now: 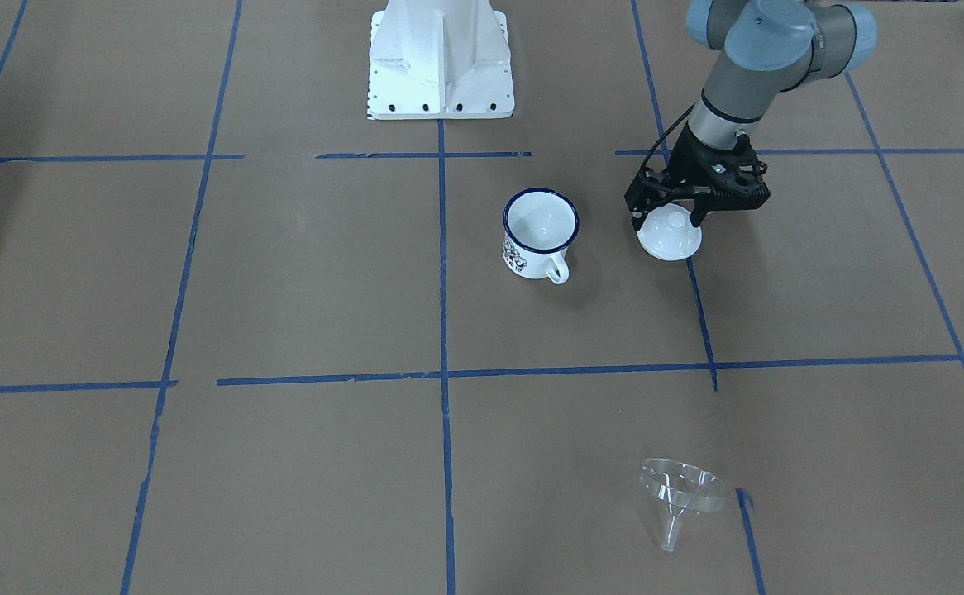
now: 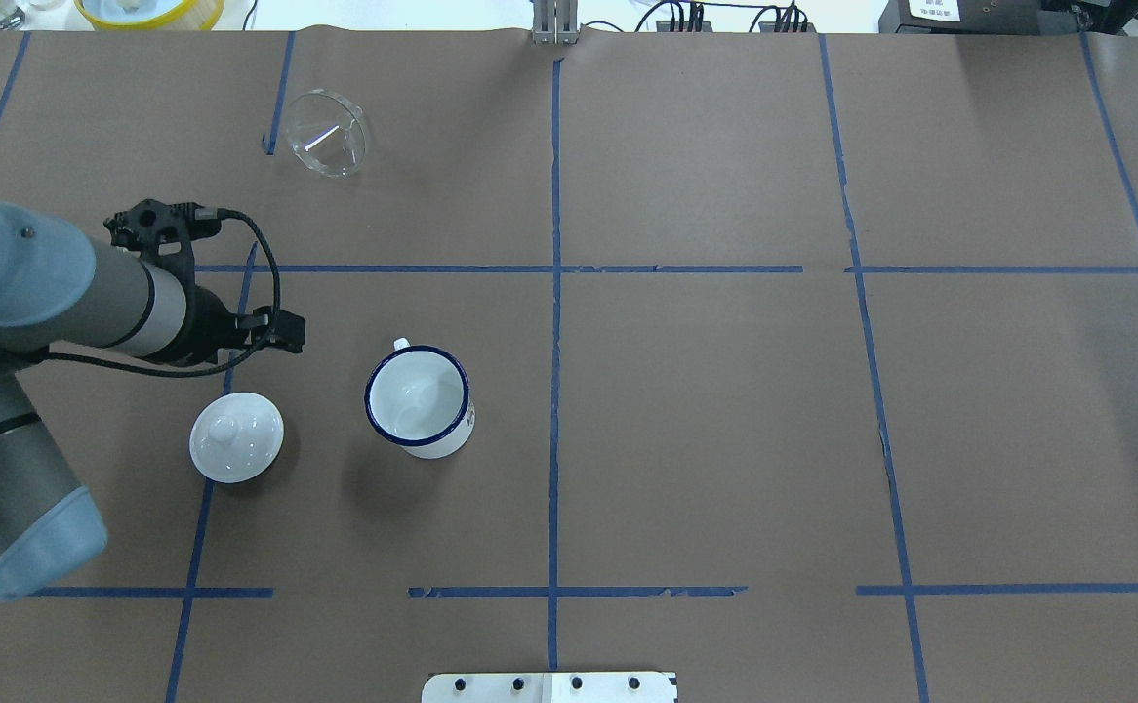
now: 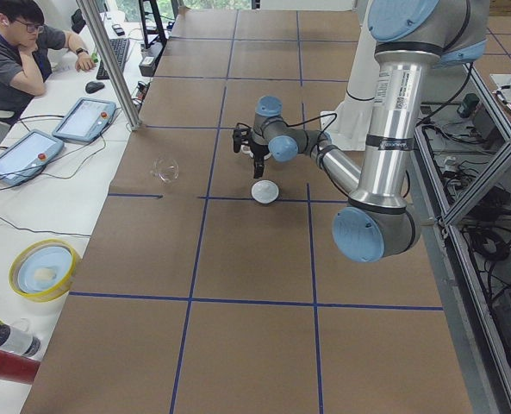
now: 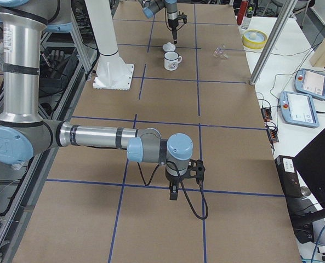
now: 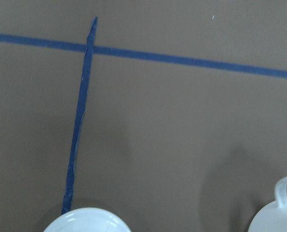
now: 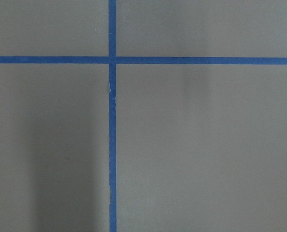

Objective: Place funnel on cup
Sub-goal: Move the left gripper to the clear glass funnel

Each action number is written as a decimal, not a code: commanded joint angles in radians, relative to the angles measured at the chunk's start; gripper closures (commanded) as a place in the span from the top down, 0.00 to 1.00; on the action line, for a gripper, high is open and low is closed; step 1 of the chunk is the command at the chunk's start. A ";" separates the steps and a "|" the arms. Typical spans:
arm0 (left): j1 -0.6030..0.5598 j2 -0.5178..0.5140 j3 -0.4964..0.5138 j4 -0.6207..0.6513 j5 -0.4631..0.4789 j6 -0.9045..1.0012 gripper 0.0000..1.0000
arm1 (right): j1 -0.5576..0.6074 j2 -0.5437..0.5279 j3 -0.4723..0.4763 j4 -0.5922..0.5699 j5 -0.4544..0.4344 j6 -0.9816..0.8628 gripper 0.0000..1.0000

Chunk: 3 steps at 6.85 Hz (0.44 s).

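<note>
The clear funnel (image 1: pixel 680 492) lies on its side on the brown paper at the far side of the table; it also shows in the overhead view (image 2: pixel 327 132). The white cup (image 1: pixel 540 235) with a dark blue rim stands upright and empty near the table's middle (image 2: pixel 420 400). My left gripper (image 1: pixel 667 221) hangs open and empty well above the table, close by a round white lid (image 1: pixel 669 235), to the cup's left. My right gripper (image 4: pixel 174 194) hangs over bare paper far from both; it is open.
The white lid with a knob (image 2: pixel 236 436) rests on the paper left of the cup. The white robot base (image 1: pixel 441 58) stands behind the cup. Blue tape lines cross the paper. A yellow bowl (image 2: pixel 149 10) sits beyond the far edge.
</note>
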 commanded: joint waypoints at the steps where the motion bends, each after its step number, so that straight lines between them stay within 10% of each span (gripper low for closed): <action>1: -0.091 -0.097 0.036 -0.002 -0.005 -0.217 1.00 | 0.000 0.000 0.000 0.000 0.000 0.000 1.00; 3: -0.128 -0.107 0.138 -0.228 0.023 -0.520 1.00 | 0.000 0.000 -0.001 0.000 0.000 0.000 1.00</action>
